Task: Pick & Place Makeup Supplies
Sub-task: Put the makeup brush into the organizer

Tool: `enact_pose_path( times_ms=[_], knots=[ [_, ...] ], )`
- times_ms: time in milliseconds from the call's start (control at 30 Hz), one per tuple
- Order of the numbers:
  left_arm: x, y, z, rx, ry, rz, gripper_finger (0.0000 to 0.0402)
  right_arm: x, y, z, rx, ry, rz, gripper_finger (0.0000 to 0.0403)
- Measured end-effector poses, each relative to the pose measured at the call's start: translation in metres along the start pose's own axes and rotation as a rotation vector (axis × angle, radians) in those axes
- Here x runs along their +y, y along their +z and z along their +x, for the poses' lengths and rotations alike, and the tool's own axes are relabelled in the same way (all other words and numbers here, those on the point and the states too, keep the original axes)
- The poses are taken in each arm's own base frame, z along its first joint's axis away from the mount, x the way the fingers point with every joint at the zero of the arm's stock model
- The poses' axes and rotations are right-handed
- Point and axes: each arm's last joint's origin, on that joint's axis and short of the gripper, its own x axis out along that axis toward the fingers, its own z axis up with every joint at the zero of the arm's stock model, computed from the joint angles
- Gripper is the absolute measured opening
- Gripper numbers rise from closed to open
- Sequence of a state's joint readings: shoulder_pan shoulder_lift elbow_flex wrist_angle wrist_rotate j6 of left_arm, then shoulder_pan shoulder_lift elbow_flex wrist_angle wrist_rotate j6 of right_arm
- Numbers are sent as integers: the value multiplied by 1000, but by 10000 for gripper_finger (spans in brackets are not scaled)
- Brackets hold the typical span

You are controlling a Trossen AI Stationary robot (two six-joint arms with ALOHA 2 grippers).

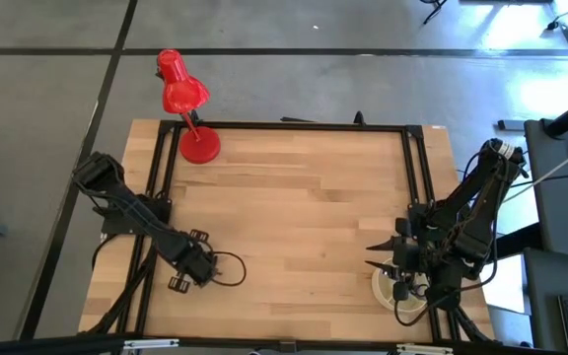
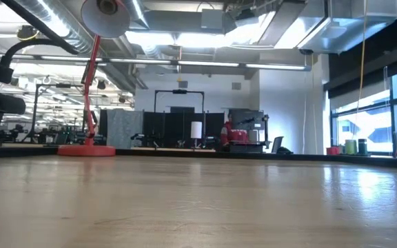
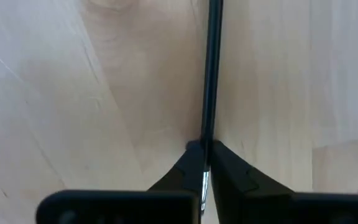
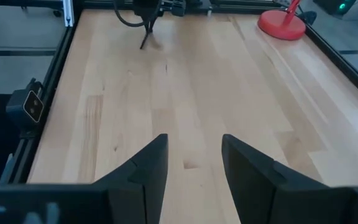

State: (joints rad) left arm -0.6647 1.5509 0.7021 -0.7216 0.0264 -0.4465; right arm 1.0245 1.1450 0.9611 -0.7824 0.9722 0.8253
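My left gripper [image 1: 187, 271] is low over the table's near left part, shut on one thin dark makeup brush [image 3: 210, 74]. In the right wrist view the left gripper [image 4: 146, 34] points down at the wood. My right gripper [image 1: 371, 254] hovers open at the near right, its fingers [image 4: 194, 140] pointing toward the table's left and touching nothing. Beneath the right arm sits a white round container [image 1: 402, 288], partly hidden by the arm. No other brushes show. My left gripper pinches the brush between its two fingertips [image 3: 191, 158], on the stick's near end where a shiny band [image 3: 203, 180] shows. The stick runs straight on past the fingertips over the wood. Whether its far end rests on the table cannot be told.
A red desk lamp [image 1: 185, 99] stands with its base [image 1: 200, 148] on the far left corner, and the lamp [image 2: 92, 83] also shows in the low view. A black frame [image 1: 294, 126] rims the table. A dark cable loop [image 1: 230, 268] lies beside the left gripper.
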Motion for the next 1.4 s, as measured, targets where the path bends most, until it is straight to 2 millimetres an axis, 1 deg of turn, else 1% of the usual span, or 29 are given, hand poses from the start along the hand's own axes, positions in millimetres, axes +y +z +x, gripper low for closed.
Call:
enact_pose_path(
  times_ms=[133,267,367,400,467,600,900,1133,1400],
  knots=[
    [4,3,-1,-9,7,-24,12,0,0,0,0,0,-3,151],
    [7,12,-6,-31,23,-30,10,0,0,0,-2,1,-16,151],
    [8,21,-14,-83,103,-23,9,0,0,0,-4,2,-16,151],
    [9,25,-17,-123,169,-22,9,0,0,0,-5,2,-16,151],
    [10,32,-25,-177,234,-23,9,1,1,0,-6,2,-15,151],
    [10,43,-38,-236,289,-1,9,1,1,0,-8,5,-10,151],
    [12,67,-73,-383,469,57,9,1,1,0,-8,5,-6,151],
    [10,76,-92,-454,534,62,9,1,1,0,-8,5,-2,151],
    [10,77,-96,-472,587,54,9,1,1,0,-8,5,-2,151]
  ],
)
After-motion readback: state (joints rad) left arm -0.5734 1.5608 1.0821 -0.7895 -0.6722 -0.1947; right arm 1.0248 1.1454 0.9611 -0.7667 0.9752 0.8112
